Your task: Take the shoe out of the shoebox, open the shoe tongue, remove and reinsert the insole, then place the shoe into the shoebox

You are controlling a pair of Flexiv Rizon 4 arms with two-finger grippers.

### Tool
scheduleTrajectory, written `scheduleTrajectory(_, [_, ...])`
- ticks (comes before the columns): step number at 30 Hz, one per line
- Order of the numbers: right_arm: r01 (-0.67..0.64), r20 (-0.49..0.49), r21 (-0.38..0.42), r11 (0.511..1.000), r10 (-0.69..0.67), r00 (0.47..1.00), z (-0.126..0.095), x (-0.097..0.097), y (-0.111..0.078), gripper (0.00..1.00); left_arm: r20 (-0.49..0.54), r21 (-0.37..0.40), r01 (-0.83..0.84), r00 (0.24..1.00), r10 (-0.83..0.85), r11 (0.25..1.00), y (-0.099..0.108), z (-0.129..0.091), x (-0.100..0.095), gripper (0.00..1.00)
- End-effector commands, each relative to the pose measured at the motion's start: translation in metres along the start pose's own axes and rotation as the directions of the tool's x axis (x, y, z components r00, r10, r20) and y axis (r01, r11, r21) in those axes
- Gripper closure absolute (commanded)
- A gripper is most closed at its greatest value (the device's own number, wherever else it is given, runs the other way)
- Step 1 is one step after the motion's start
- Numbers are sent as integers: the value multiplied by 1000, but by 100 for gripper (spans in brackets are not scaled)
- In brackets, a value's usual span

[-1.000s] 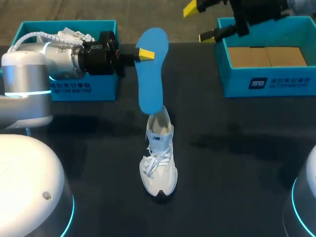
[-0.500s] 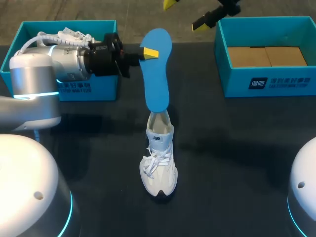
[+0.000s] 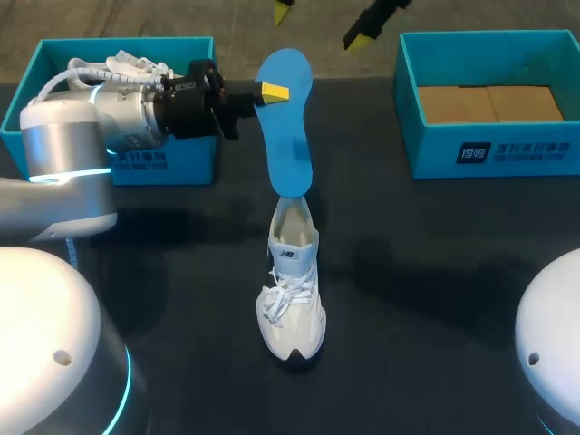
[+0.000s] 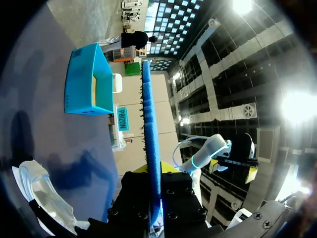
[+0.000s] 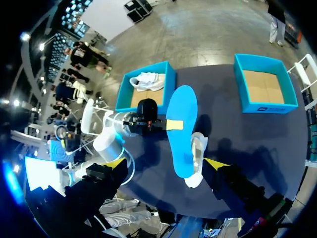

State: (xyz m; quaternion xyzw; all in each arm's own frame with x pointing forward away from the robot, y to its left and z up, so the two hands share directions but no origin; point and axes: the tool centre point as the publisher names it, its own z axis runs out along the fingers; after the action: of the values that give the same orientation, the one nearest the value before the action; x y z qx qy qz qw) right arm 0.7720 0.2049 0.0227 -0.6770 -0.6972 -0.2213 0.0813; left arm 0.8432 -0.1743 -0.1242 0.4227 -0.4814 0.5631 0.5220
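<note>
Your left tool (image 3: 272,91) grips the blue insole (image 3: 288,136) upright over the shoe (image 3: 292,290).
Your right tool (image 3: 322,24) hangs open; only its wrist view shows a second shoe (image 5: 147,79) in a shoebox (image 5: 171,84).

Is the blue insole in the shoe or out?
Out: the left gripper holds the insole raised over the shoe. Whether its lower tip touches the shoe's opening, cannot tell.

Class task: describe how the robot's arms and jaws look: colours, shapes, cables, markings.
The left arm is a rounded silver-grey shell with a glowing cyan ring, a white ribbed cable bundle and a black wrist block. Of the right arm only black end parts show. Both arms' jaws are black with bright yellow tips. No markings are visible.
</note>
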Motion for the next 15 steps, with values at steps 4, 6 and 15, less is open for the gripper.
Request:
scheduleTrajectory(4, [-5, 312, -3, 1000, 5, 950, 11, 15, 5, 0, -2, 24, -3, 1000, 3, 1000, 0, 6, 1, 100])
scheduleTrajectory(6, [0, 334, 0, 1000, 0, 943, 12, 18, 6, 0, -2, 24, -3, 1000, 3, 1000, 0, 6, 1, 100])
scheduleTrajectory(15, [-9, 386, -20, 1000, 16, 922, 17, 26, 9, 0, -2, 24, -3, 1000, 3, 1000, 0, 6, 1, 100])
